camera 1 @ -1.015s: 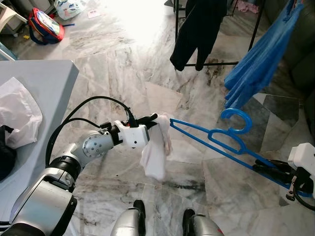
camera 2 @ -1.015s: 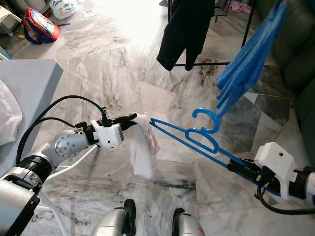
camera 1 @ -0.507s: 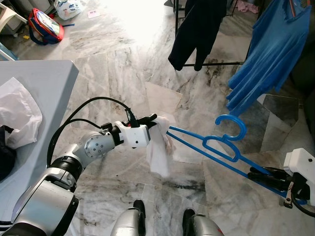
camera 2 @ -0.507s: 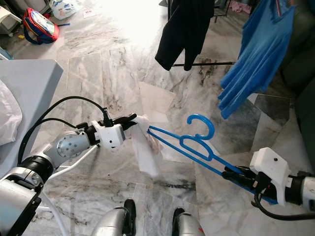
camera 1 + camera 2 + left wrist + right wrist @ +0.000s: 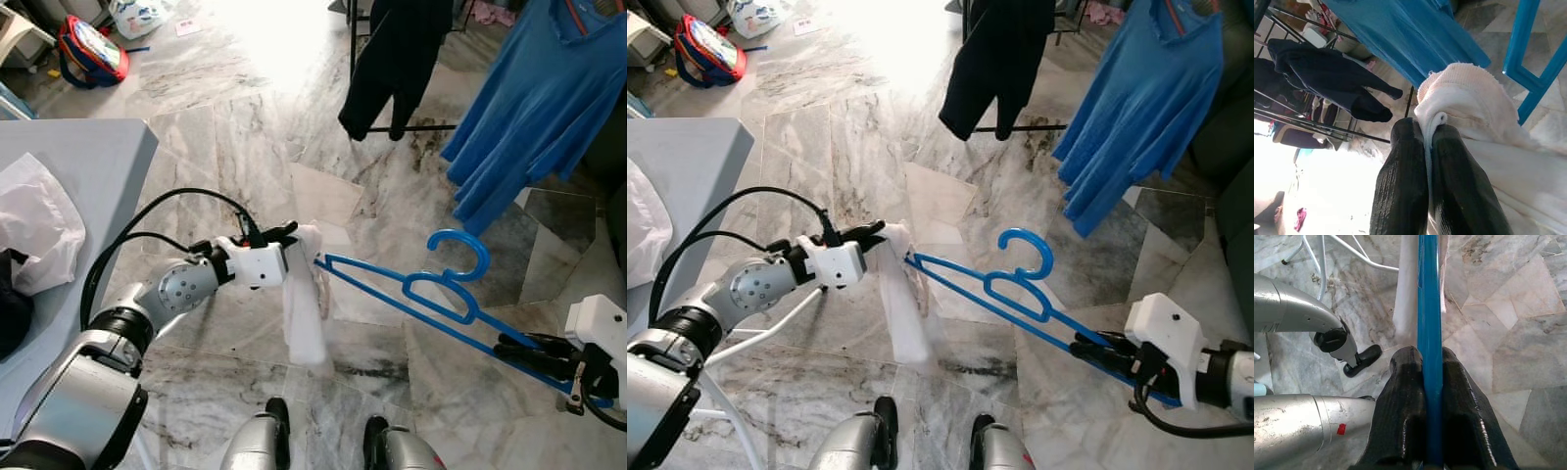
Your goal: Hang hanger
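Right gripper (image 5: 509,346) at roughly 4 o'clock in the head view, its two black fingers (image 5: 1405,401) pressed together on one end of the blue hanger (image 5: 431,299); the wrist view shows the blue bar pinched flat between them. The hanger is held in the air, well above the marble floor (image 5: 245,108), running from the right gripper up toward 10 o'clock, hook (image 5: 454,245) curling upward near mid-span. Left gripper (image 5: 286,232) near the centre of the view, fingers (image 5: 1400,186) closed on a fold of white cloth (image 5: 304,313); the wrist view shows the fabric squeezed between the two black pads. The cloth hangs straight down from that grip and sits at the far tip of the hanger; whether the tip is inside the cloth or just touching it I cannot tell. Black cables (image 5: 157,220) loop over the left forearm. Grey table (image 5: 88,166) at 9 o'clock with a white bag (image 5: 34,230) on it. Clothes rack (image 5: 431,125) at 1 o'clock carrying a dark garment (image 5: 397,54) and, beside it, a blue shirt (image 5: 534,108). Red and blue bag (image 5: 90,49) on the floor at 11 o'clock.
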Robot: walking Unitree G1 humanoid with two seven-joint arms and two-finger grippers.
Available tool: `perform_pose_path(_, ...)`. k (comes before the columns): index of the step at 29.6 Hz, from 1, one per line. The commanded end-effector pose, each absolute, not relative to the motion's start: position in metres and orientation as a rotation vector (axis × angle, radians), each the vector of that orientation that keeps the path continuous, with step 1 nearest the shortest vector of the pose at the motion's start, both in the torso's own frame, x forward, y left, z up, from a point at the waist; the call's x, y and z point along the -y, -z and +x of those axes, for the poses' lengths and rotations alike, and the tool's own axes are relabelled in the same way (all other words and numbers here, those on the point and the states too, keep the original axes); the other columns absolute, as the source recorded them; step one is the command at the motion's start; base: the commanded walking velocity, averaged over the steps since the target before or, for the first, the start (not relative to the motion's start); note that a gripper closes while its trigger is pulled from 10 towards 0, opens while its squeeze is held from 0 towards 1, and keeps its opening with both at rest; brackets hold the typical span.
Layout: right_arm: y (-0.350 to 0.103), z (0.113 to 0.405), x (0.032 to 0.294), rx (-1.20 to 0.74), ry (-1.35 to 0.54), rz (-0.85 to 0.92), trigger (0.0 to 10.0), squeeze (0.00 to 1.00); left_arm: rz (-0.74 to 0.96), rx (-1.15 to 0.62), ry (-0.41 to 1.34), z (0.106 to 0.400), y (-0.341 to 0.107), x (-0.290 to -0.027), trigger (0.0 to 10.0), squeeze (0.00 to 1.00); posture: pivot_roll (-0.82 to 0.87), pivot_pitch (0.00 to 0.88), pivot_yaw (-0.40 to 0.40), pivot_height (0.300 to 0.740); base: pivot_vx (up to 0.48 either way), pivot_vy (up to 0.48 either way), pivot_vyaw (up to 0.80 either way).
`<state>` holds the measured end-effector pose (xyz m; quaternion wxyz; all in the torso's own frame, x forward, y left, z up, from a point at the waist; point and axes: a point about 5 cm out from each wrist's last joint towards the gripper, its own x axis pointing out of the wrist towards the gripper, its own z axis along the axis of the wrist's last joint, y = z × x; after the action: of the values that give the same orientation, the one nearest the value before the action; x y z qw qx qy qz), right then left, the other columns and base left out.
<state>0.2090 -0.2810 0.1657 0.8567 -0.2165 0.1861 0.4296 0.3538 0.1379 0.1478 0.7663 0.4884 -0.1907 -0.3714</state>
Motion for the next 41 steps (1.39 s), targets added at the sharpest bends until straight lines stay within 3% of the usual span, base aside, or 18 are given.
perform_pose_path(1,-0.165,0.207,0.278,-0.401,-0.94,-0.452,10.0,0.0,1.074,0.425,0.802,0.355,-0.152,-0.142,10.0,0.0,-0.04,0.291,0.099,0.74,0.0,0.0,0.0)
perform_pose_path(8,-0.163,0.207,0.278,-0.405,-0.941,-0.449,10.0,0.0,1.023,0.549,0.886,0.348,-0.165,-0.13,10.0,0.0,-0.04,0.292,0.098,0.74,0.0,0.0,0.0)
perform_pose_path(15,-0.164,0.21,0.278,-0.401,-0.939,-0.455,10.0,0.0,1.02,0.567,0.91,0.344,-0.163,-0.131,10.0,0.0,-0.03,0.294,0.094,0.74,0.0,0.0,0.0)
perform_pose_path(23,-0.163,0.212,0.277,-0.401,-0.936,-0.464,10.0,0.0,1.04,0.411,0.788,0.349,-0.148,-0.156,10.0,0.0,-0.03,0.294,0.087,0.74,0.0,0.0,0.0)
perform_pose_path(28,-0.142,0.214,0.261,-0.395,-0.92,-0.433,10.0,0.0,0.99,0.349,0.681,0.354,-0.145,-0.165,10.0,0.0,-0.05,0.288,0.078,0.74,0.0,0.0,0.0)
perform_pose_path(36,-0.103,0.22,0.232,-0.343,-0.821,-0.341,10.0,0.0,0.949,0.419,0.625,0.36,-0.159,-0.155,10.0,0.0,-0.02,0.281,0.08,0.74,0.0,0.0,0.0)
perform_pose_path(41,-0.093,0.226,0.22,-0.285,-0.727,-0.277,10.0,0.0,1.024,0.404,0.581,0.365,-0.159,-0.157,10.0,0.0,-0.01,0.284,0.091,0.74,0.0,0.0,0.0)
